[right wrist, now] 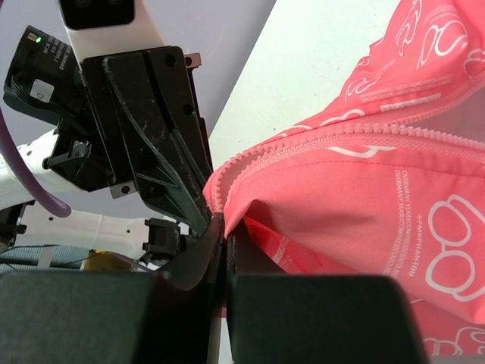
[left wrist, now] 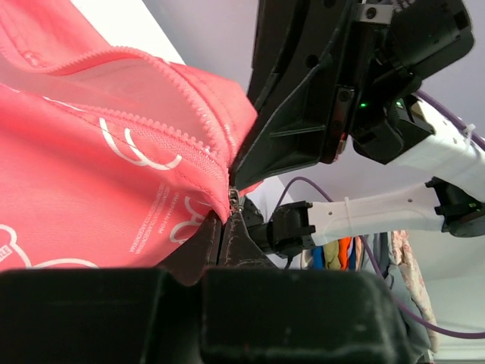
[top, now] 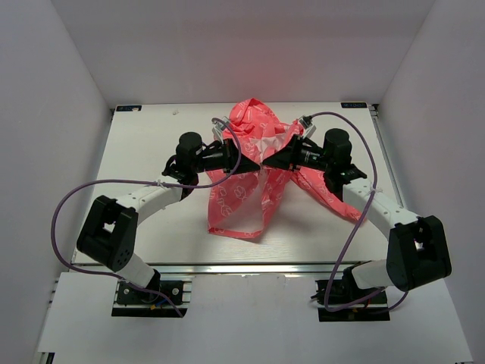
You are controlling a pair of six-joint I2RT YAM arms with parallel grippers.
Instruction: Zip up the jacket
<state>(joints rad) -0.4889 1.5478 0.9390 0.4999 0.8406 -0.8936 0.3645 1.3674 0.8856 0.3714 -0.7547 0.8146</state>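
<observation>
- Both arms' bases sit bolted at the near edge of the white wooden table [top: 151,136], the left arm [top: 144,199] and right arm [top: 379,205] each bent at a low black elbow and reaching inward and away.
- A purple cable [top: 61,212] loops out beside each arm.
- The near hem of the coral-pink thin-fabric jacket with white print [top: 242,201] lies on the table between the arms.
- The forearms point at each other, so the left gripper [top: 252,161] and right gripper [top: 268,162] meet tip to tip over the middle of the jacket.
- Left gripper: fingers pressed together, pinching the jacket's front edge just below the small metal zipper slider [left wrist: 233,199].
- Right gripper: fingers pressed together on the facing fabric edge, beside the open pink zipper teeth [right wrist: 364,133].
- The fabric is bunched up between the two tips.
- Beyond them, the rest of the jacket is heaped toward the table's far edge.
</observation>
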